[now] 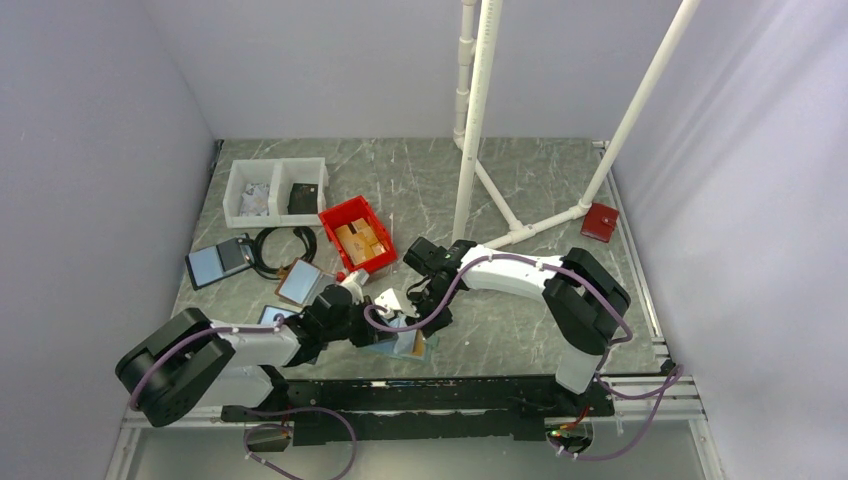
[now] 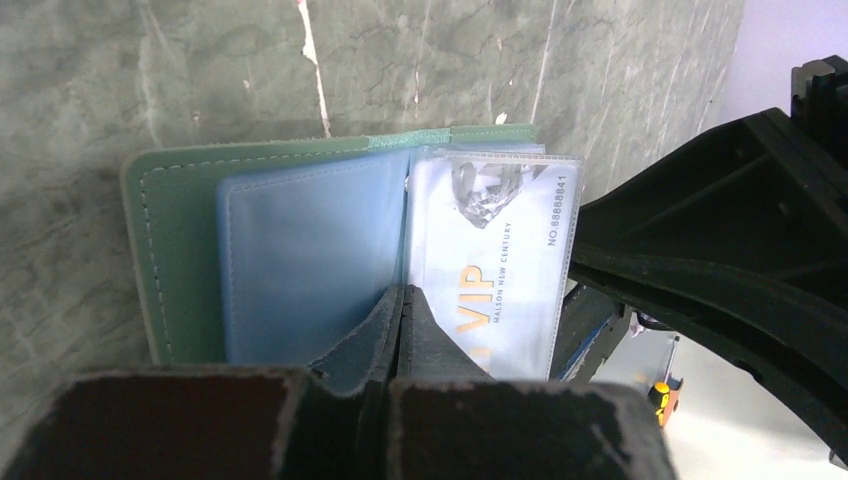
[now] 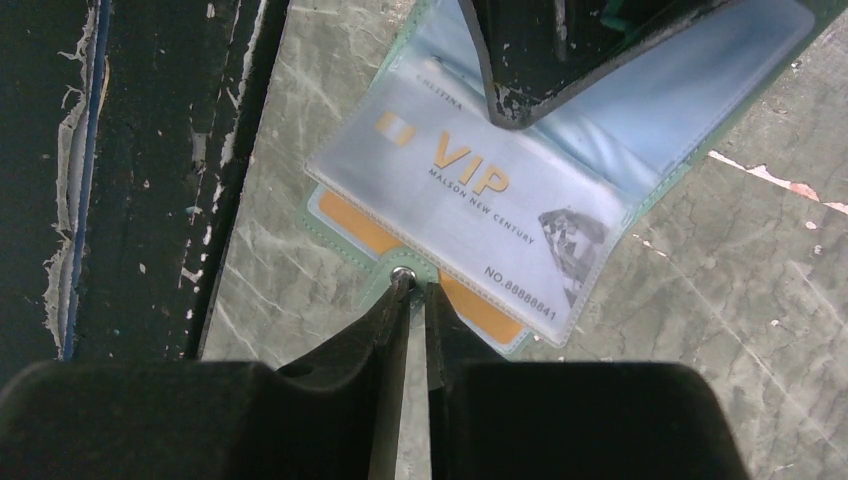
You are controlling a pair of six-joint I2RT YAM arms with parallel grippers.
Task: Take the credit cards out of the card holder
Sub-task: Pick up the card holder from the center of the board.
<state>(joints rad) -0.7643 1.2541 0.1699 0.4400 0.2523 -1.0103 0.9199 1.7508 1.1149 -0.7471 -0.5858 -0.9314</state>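
Room: card holder lay open near the surface's front edge, bare stone to its right, red bin behind | Claws: left claw pressed together on a clear pocket leaf; right claw pinched the holder's snap tab | Look: teal edge, pale VIP card sleeved, orange card beneath.

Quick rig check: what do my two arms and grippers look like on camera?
The left arm and right arm have white links between bulky black joints, with lavender cables looped alongside. The left gripper and right gripper have black, tapering fingers, paint chipped pale along the edges.
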